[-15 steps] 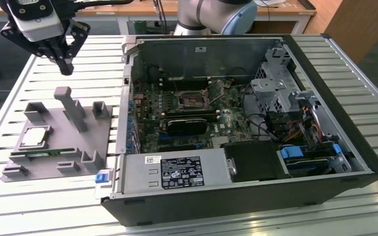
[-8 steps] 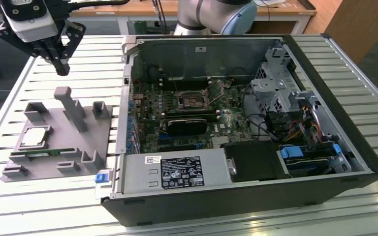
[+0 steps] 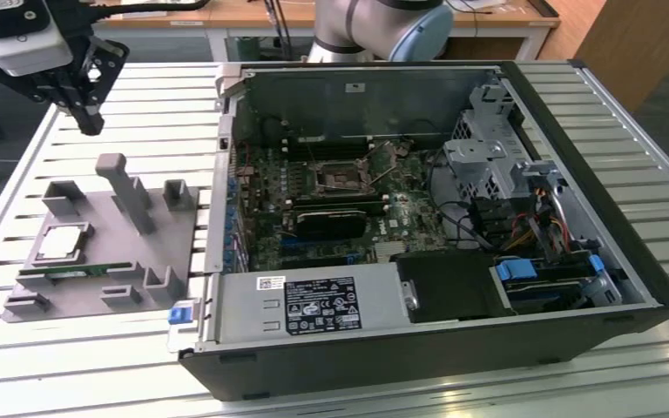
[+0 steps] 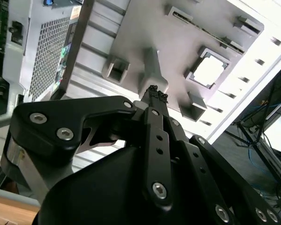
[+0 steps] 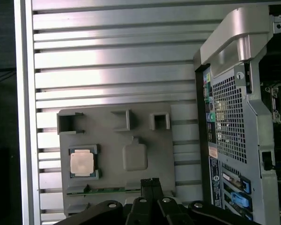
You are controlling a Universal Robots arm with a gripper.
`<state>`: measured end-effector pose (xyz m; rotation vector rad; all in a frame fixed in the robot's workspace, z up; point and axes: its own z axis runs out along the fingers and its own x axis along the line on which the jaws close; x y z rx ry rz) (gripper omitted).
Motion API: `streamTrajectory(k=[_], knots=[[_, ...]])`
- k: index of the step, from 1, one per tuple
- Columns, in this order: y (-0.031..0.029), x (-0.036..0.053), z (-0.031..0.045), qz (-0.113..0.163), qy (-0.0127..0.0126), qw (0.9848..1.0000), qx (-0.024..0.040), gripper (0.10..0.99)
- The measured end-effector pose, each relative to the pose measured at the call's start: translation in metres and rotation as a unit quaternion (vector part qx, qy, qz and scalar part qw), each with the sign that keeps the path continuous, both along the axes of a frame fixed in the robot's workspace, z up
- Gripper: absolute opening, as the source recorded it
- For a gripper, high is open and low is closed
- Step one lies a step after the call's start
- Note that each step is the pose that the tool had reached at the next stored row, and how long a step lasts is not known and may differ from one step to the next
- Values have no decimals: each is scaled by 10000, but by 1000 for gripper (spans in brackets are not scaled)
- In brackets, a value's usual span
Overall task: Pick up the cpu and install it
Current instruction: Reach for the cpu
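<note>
One cpu (image 3: pixel 65 241) flat in tray (image 3: pixel 172 239), metal top up; gripper (image 3: pixel 91 124) closed, apart.

The tabletop (image 3: pixel 160 113) is a bed of silver metal slats with dark grooves running between them. Two things lie directly on it. A flat grey tray (image 3: pixel 189 231) with raised posts and pockets lies below the hand (image 3: pixel 90 126), nearer to it than anything else. An open black computer case (image 3: pixel 428 357) lies on its side just beside the tray, farther from the hand.
</note>
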<state>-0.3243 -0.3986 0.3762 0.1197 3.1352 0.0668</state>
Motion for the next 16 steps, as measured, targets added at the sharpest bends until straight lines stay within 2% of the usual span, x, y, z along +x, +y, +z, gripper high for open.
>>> streamTrajectory(k=[16], knots=[[24, -726, -55, 0, 1, 10000, 0, 106]])
